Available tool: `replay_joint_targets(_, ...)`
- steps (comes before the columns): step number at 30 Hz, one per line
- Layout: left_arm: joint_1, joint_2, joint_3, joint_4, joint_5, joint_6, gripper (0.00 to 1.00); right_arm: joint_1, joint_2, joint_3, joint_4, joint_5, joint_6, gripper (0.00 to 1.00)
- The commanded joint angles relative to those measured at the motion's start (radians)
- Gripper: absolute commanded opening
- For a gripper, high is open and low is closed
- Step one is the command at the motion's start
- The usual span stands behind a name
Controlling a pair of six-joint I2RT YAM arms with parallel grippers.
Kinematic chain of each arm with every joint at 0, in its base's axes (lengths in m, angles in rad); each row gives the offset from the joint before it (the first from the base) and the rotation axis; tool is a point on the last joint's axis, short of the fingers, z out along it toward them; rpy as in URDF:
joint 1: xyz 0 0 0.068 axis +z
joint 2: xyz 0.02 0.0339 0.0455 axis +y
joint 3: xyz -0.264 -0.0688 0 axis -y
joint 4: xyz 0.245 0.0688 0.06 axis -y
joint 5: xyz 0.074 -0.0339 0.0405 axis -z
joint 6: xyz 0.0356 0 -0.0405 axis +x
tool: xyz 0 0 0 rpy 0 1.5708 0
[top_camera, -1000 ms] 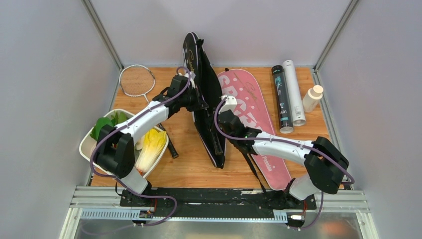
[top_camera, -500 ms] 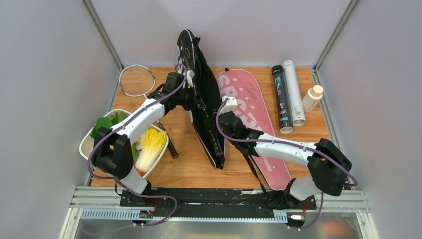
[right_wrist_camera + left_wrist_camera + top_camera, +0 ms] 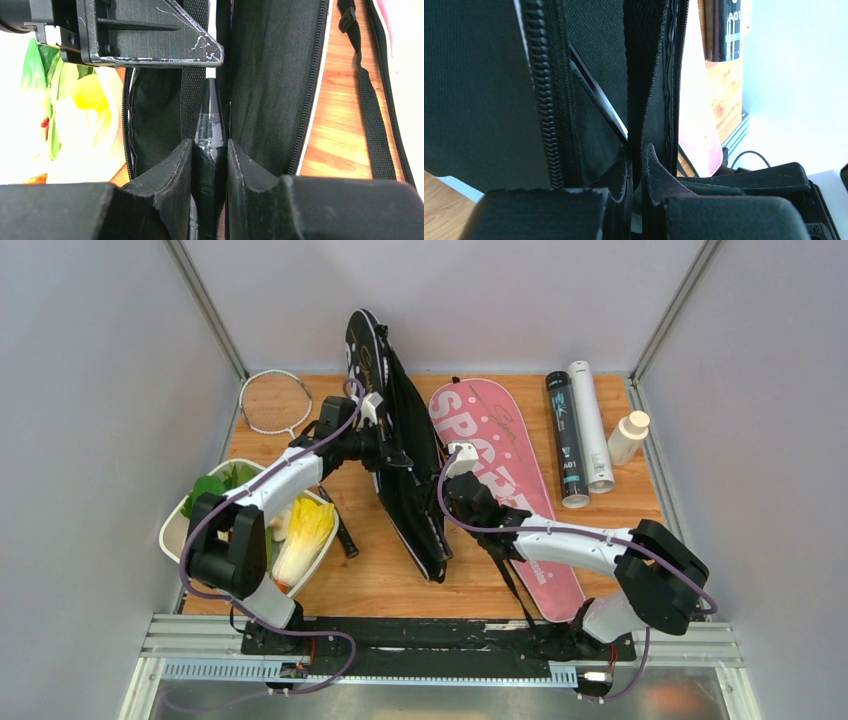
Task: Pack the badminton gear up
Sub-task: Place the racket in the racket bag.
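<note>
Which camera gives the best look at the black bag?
The top view: the whole black bag shows, standing on edge. The left wrist view gives only its zipper and fabric up close; the right wrist view looks into its opening, at a racket inside.

White tray of leafy vegetables on wooden table, left side; tan-capped white bottle far right.

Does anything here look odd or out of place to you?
Yes. The black racket bag stands up on its edge, unzipped and leaning, instead of lying flat like the pink bag; the left pincer pinches its strap. A tray of vegetables also sits among the sports gear.
</note>
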Motion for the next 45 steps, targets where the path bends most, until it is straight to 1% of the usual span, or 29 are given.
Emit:
replay_joint_targets(1, 0.010, -0.036, 0.062, -0.076, 0.032, 0.132, 0.00, -0.059, -0.033, -0.012, 0.011, 0.173, -0.036, 0.00)
replay_joint_targets(3, 0.009, -0.043, 0.096, -0.157, -0.005, 0.184, 0.00, -0.065, -0.034, -0.014, 0.008, 0.176, -0.034, 0.00)
replay_joint_targets(6, 0.009, -0.065, 0.089, -0.151, -0.015, 0.199, 0.13, -0.065, -0.030, -0.015, 0.015, 0.154, -0.030, 0.00)
replay_joint_targets(7, 0.009, -0.065, 0.086, -0.142, 0.000, 0.196, 0.14, -0.065, -0.028, -0.015, 0.019, 0.148, -0.023, 0.00)
replay_joint_targets(9, 0.010, -0.054, 0.074, -0.118, 0.027, 0.186, 0.11, -0.065, -0.027, -0.016, 0.024, 0.137, -0.015, 0.00)
replay_joint_targets(10, 0.009, -0.040, 0.065, -0.100, 0.047, 0.177, 0.03, -0.063, -0.026, -0.014, 0.024, 0.133, -0.014, 0.00)
replay_joint_targets(11, 0.009, -0.033, 0.061, -0.088, 0.054, 0.167, 0.01, -0.064, -0.025, -0.012, 0.022, 0.130, -0.014, 0.00)
replay_joint_targets(13, 0.009, -0.013, 0.054, -0.081, 0.068, 0.160, 0.01, -0.065, -0.026, -0.008, 0.018, 0.131, -0.018, 0.00)
replay_joint_targets(15, 0.010, -0.015, 0.050, -0.077, 0.066, 0.157, 0.15, -0.064, -0.031, -0.007, 0.016, 0.136, -0.024, 0.00)
replay_joint_targets(16, 0.010, -0.020, 0.046, -0.075, 0.056, 0.158, 0.25, -0.064, -0.034, -0.009, 0.014, 0.139, -0.026, 0.00)
replay_joint_targets(17, 0.009, -0.027, 0.046, -0.075, 0.052, 0.163, 0.27, -0.064, -0.035, -0.010, 0.014, 0.142, -0.027, 0.00)
replay_joint_targets(18, 0.009, -0.030, 0.047, -0.077, 0.041, 0.167, 0.24, -0.064, -0.036, -0.012, 0.014, 0.145, -0.028, 0.00)
replay_joint_targets(19, 0.009, -0.035, 0.048, -0.084, 0.038, 0.178, 0.13, -0.065, -0.036, -0.012, 0.014, 0.146, -0.028, 0.00)
replay_joint_targets(21, 0.009, -0.037, 0.054, -0.103, 0.022, 0.191, 0.03, -0.064, -0.030, -0.013, 0.014, 0.143, -0.026, 0.00)
replay_joint_targets(22, 0.009, -0.037, 0.059, -0.111, 0.012, 0.196, 0.05, -0.064, -0.025, -0.012, 0.013, 0.141, -0.024, 0.00)
replay_joint_targets(23, 0.009, -0.038, 0.061, -0.124, 0.008, 0.207, 0.13, -0.064, -0.024, -0.012, 0.013, 0.141, -0.023, 0.00)
replay_joint_targets(25, 0.009, -0.043, 0.060, -0.131, 0.002, 0.216, 0.21, -0.064, -0.020, -0.012, 0.014, 0.138, -0.020, 0.00)
replay_joint_targets(26, 0.009, -0.046, 0.056, -0.128, 0.002, 0.216, 0.19, -0.064, -0.019, -0.012, 0.016, 0.137, -0.019, 0.00)
replay_joint_targets(27, 0.009, -0.049, 0.052, -0.122, -0.001, 0.215, 0.10, -0.064, -0.019, -0.012, 0.017, 0.136, -0.020, 0.00)
replay_joint_targets(29, 0.010, -0.045, 0.047, -0.118, -0.004, 0.215, 0.01, -0.064, -0.017, -0.009, 0.017, 0.133, -0.020, 0.00)
replay_joint_targets(34, 0.011, -0.050, 0.043, -0.115, -0.001, 0.208, 0.00, -0.065, -0.008, 0.000, 0.044, 0.126, -0.034, 0.00)
replay_joint_targets(37, 0.009, -0.055, 0.063, -0.161, -0.036, 0.218, 0.00, -0.064, 0.024, 0.042, 0.046, 0.109, -0.043, 0.00)
replay_joint_targets(38, 0.010, -0.052, 0.066, -0.169, -0.046, 0.213, 0.01, -0.063, 0.026, 0.047, 0.046, 0.105, -0.040, 0.00)
replay_joint_targets(39, 0.006, -0.052, 0.055, -0.162, -0.058, 0.205, 0.08, -0.061, 0.024, 0.046, 0.050, 0.104, -0.034, 0.00)
replay_joint_targets(40, 0.003, -0.055, 0.045, -0.144, -0.069, 0.191, 0.12, -0.059, 0.021, 0.043, 0.054, 0.106, -0.028, 0.00)
replay_joint_targets(41, -0.008, -0.057, 0.025, -0.139, -0.119, 0.186, 0.20, -0.057, 0.020, 0.040, 0.056, 0.108, -0.022, 0.00)
replay_joint_targets(42, -0.017, -0.062, 0.017, -0.131, -0.149, 0.185, 0.25, -0.054, 0.017, 0.038, 0.056, 0.110, -0.020, 0.00)
replay_joint_targets(43, -0.034, -0.064, 0.004, -0.126, -0.207, 0.187, 0.27, -0.052, 0.017, 0.037, 0.057, 0.113, -0.018, 0.00)
replay_joint_targets(45, -0.056, -0.061, -0.005, -0.109, -0.257, 0.186, 0.30, -0.049, 0.018, 0.037, 0.055, 0.114, -0.017, 0.00)
